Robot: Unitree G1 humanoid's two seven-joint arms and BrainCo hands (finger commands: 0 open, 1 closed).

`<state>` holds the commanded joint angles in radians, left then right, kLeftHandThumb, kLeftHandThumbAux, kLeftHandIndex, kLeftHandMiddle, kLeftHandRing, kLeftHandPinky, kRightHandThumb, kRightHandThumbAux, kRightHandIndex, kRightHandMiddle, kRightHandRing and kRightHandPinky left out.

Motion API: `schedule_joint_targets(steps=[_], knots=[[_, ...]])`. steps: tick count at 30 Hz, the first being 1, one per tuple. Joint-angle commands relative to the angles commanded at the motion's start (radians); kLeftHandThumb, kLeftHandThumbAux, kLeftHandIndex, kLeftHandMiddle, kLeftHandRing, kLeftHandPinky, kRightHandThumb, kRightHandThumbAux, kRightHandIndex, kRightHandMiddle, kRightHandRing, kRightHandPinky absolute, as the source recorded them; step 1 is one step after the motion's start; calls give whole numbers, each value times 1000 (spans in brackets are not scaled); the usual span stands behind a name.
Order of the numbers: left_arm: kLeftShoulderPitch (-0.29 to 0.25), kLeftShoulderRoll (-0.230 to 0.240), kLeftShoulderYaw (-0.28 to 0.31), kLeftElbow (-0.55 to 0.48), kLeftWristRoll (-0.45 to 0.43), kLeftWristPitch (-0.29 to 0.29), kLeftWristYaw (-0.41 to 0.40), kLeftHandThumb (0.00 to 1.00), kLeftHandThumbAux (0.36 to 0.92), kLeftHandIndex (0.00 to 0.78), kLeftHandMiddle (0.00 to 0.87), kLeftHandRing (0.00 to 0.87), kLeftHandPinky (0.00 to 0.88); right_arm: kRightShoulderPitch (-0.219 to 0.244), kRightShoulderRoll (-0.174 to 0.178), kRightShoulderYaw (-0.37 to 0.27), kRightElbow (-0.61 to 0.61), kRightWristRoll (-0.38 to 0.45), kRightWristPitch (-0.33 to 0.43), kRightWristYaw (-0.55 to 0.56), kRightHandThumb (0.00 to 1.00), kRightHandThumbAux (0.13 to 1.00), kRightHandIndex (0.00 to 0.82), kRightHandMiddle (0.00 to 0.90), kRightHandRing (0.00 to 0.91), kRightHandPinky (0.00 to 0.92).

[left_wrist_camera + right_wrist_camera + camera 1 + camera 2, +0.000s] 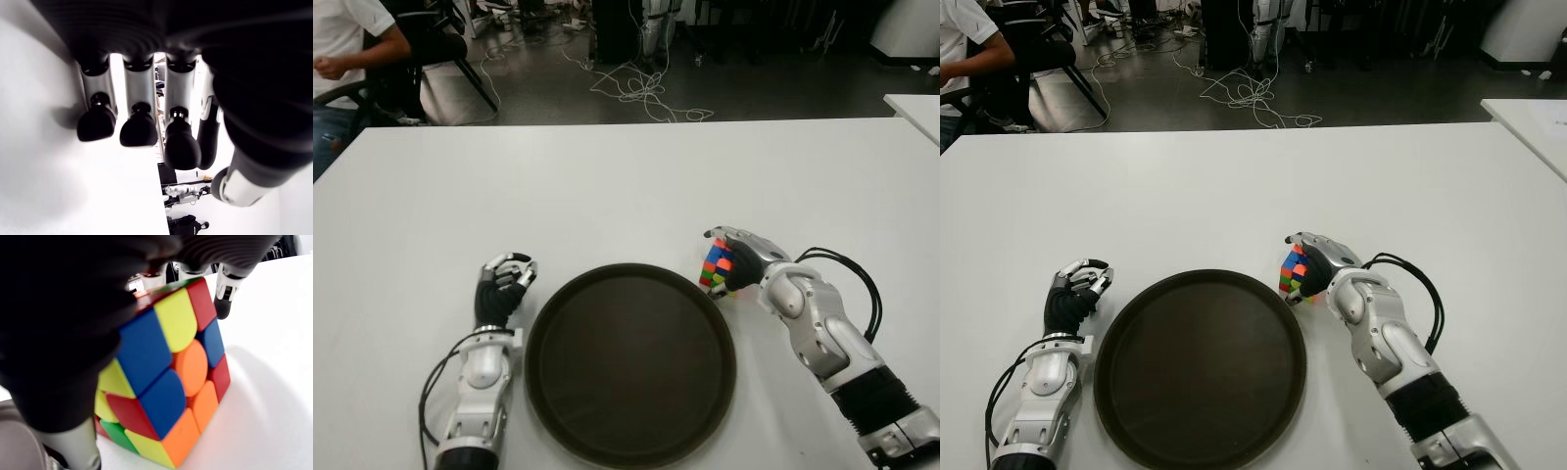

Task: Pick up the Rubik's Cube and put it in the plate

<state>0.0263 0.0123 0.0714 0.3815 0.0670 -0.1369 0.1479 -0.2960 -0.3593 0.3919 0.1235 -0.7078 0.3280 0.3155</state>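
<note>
The Rubik's Cube (716, 266) is a multicoloured cube, tilted, just outside the upper right rim of the round dark plate (631, 367). My right hand (736, 257) is shut on it, with fingers over the top and the thumb on its side. In the right wrist view the cube (166, 377) fills the space under the palm, its lower edge close to the white table (274, 396); I cannot tell whether they touch. The plate holds nothing. My left hand (505, 280) shows left of the plate, fingers loosely bent and holding nothing, as its fingers (139, 128) show in the left wrist view.
The white table (607, 186) stretches far behind the plate. A seated person (342, 49) is beyond its far left corner. Cables (636, 83) lie on the floor behind, and a second white table (915, 108) stands at the right.
</note>
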Motion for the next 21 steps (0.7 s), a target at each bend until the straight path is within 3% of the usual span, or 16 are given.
schedule_joint_targets(steps=[13,21], knots=[[6,-7,3,-5,-10,-4,-1,707,706,444,809,815,786,2,3,-4,4,0,1,-11,0,871,1,37,44,67],[7,-5,3,-1,-6,-13,0,706,707,444,806,814,788,-4,17,-9,24,1,16,-30,0,837,87,127,140,145]])
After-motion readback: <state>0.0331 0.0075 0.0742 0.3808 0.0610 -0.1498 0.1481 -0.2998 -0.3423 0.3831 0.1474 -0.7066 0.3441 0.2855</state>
